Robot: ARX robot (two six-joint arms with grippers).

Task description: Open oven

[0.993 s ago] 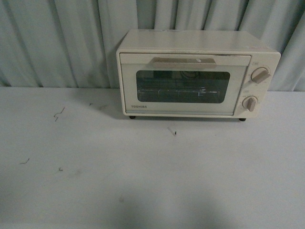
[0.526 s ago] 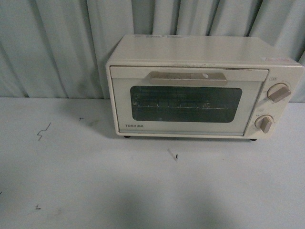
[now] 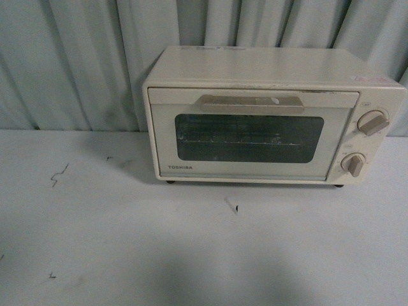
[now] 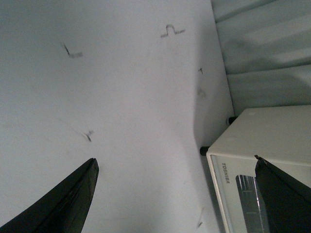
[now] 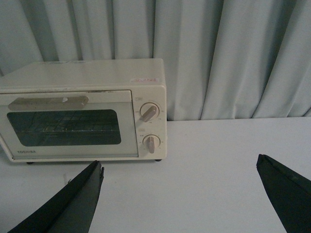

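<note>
Toaster oven [image 3: 274,115], cream-white, door shut, standing on a pale table [image 3: 127,248] against a grey curtain [image 3: 64,64]. The brand TOSHIBA [image 3: 180,167] is printed on the door under the window; the small marks beside the upper knob [image 3: 373,122] and lower knob [image 3: 354,164] are too small to read.

The front view shows the bar handle [image 3: 252,104] and the wire rack [image 3: 236,137] behind the glass, but neither arm. The right wrist view adds a small pinkish sticker [image 5: 146,80] on the oven's top, illegible. The left wrist view also shows a black foot [image 4: 204,151] under the front corner.

The left gripper [image 4: 175,161] is spread wide and empty; the oven's front corner lies ahead of it, partly hidden by one finger [image 4: 286,194]. The right gripper [image 5: 180,161] is likewise spread wide and empty, with the oven ahead of its fingers and apart from them.

Compared with one second ago, the oven fills more of the front view; over the last half second it is unchanged.
</note>
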